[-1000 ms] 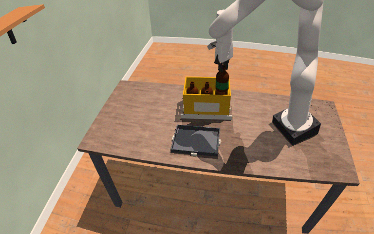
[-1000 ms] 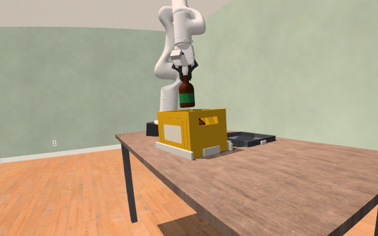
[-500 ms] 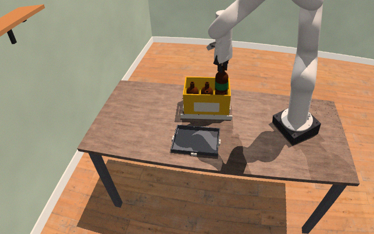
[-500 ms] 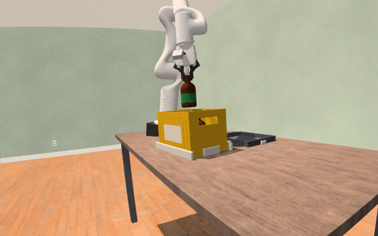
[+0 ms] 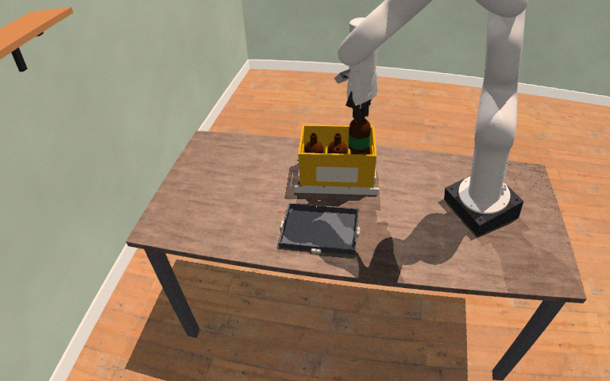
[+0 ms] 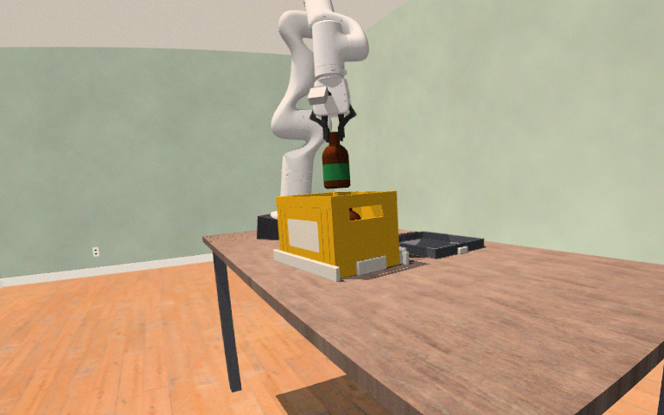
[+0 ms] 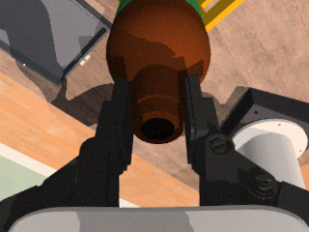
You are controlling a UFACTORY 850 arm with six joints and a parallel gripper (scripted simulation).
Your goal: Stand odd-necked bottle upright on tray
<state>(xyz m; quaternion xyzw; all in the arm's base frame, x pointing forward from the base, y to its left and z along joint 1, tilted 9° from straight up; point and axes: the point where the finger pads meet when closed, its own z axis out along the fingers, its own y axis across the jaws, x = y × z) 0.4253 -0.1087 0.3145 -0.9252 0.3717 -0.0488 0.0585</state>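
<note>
We list: one plain room of unclear type, perhaps a lab, given the robot arm (image 5: 496, 103) (image 6: 296, 98) bolted to a wood-topped table (image 5: 215, 188) (image 6: 489, 303); green walls (image 5: 134, 90) (image 6: 122, 146); plank floor (image 5: 269, 323) (image 6: 122, 332); one wall outlet (image 6: 96, 251).

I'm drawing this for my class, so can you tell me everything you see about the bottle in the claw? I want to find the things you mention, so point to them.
The bottle (image 5: 360, 132) (image 6: 335, 163) (image 7: 158, 48) is brown and looks like glass. It has round shoulders, a narrow neck and a dark, open mouth. A green band, maybe a label, wraps around its body. It hangs about upright above the yellow crate (image 5: 337, 179) (image 6: 364, 239), with its bottom off the crate. The claw (image 5: 360, 112) (image 6: 334, 137) (image 7: 157, 95) grips its neck from two sides.
</note>
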